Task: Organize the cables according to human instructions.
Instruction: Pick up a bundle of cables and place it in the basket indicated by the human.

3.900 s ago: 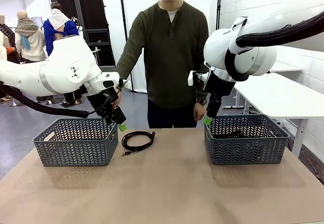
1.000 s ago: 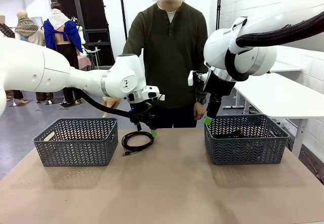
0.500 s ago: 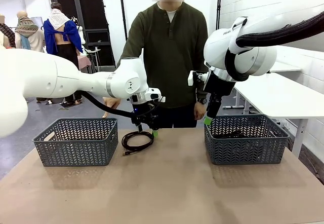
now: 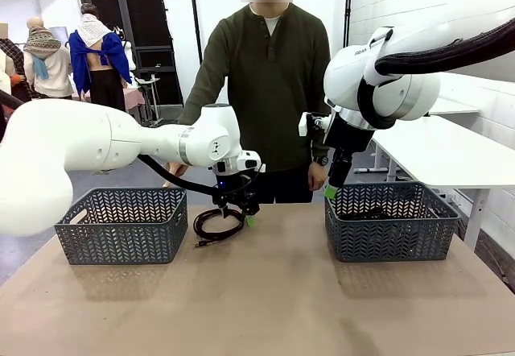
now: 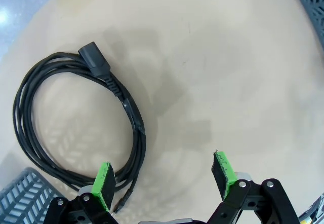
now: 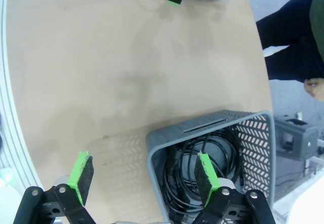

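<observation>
The left gripper [image 4: 238, 215] is low over the coiled cable [image 4: 217, 225] on the table [image 4: 265, 300], toward the far edge left of the middle, and from the front its own fingers hide the loop's right side. In the left wrist view the green pads [image 5: 104, 184] stand wide apart with nothing between them. The loop [image 5: 76, 117] lies flat off to one side of the claw, its near strands running just under one pad, the other pad over bare tabletop. The loop is a rough oval; a black plug [image 5: 93, 64] sits at its far side, and the thin tail end by the pad is hard to make out.

Over to the right gripper [image 4: 331, 190]: it hangs above the far left corner of the right basket [image 4: 390, 239], jaws wide open and empty. Its wrist view shows one pad [image 6: 205, 178] over the basket and the other over the table, with more black cables [image 6: 202, 168] tangled inside; how many, I cannot tell.

The left basket [image 4: 121, 227] sits near the left edge, contents hidden by its wall. The person [image 4: 269, 90] stands at the far edge, one hand [image 4: 318, 177] partly behind the left arm.
</observation>
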